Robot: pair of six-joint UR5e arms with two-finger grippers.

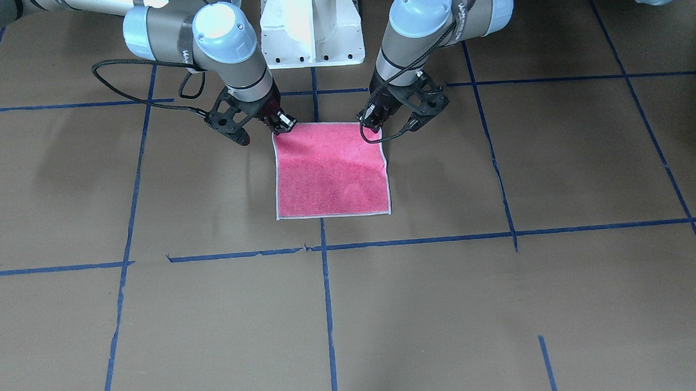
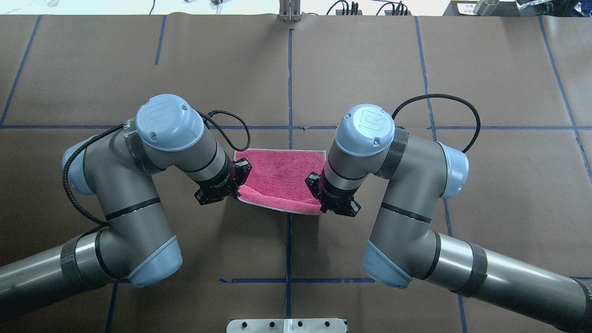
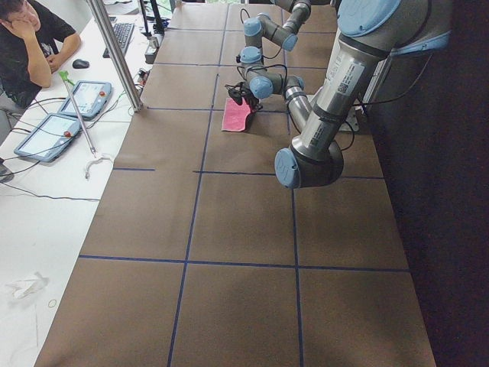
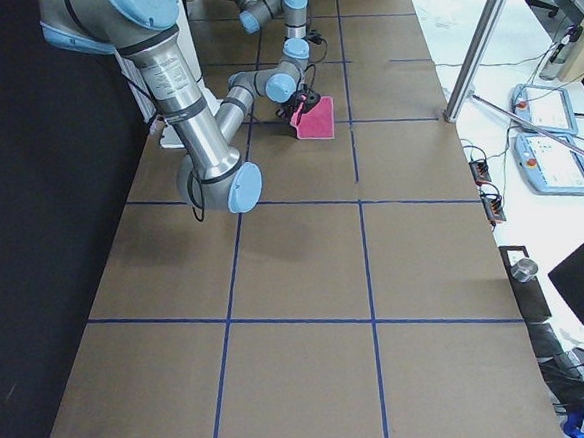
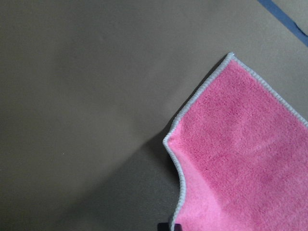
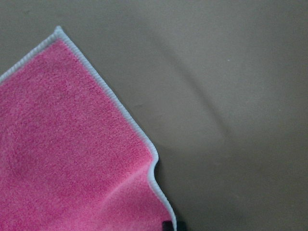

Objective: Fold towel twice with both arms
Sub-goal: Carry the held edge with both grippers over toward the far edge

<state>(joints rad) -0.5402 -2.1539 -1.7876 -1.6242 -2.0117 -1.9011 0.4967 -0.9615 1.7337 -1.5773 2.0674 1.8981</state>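
The towel (image 1: 329, 173) lies pink face up with a whitish border near the table's middle, close to the robot. It also shows in the overhead view (image 2: 282, 178). My left gripper (image 1: 374, 127) (image 2: 238, 185) is shut on the towel's robot-side corner on my left. My right gripper (image 1: 280, 125) (image 2: 315, 193) is shut on the other robot-side corner. That edge is raised slightly and the far edge rests on the table. In the left wrist view the towel (image 5: 240, 159) curls up toward the fingers. The right wrist view shows the same curl in the towel (image 6: 62, 144).
The white pedestal base (image 1: 311, 26) stands just behind the grippers. Blue tape lines (image 1: 325, 279) grid the brown table. An operator (image 3: 30, 38) sits by tablets (image 3: 53, 130) and a metal post (image 3: 114, 53) on the far side.
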